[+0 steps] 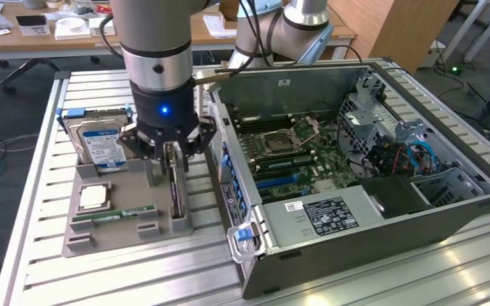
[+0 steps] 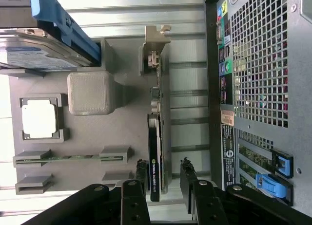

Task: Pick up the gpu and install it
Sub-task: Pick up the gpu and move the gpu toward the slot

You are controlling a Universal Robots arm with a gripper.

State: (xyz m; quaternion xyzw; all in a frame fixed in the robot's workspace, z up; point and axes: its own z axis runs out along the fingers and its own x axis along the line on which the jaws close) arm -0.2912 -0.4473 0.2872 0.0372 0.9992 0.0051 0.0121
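The job is at its start: the gpu (image 1: 176, 191) (image 2: 154, 152) stands on edge in its slot of the grey holder (image 1: 83, 245), not yet lifted. The pincer (image 1: 170, 156) (image 2: 164, 169) hangs low over it, jaws apart on either side of the card with a gap showing, so nothing is held. Gripping, lifting and seating the card in the open computer case (image 1: 449, 210) at the exterior view's right are all left to do.

On the holder, at the exterior view's left, a hard drive (image 1: 100, 143) stands far, a processor (image 1: 92, 196) lies nearer, and a green memory stick (image 1: 113, 215) nearer again. The case's rear wall stands just beside the card, leaving a tight lane above the desk (image 1: 143, 280).
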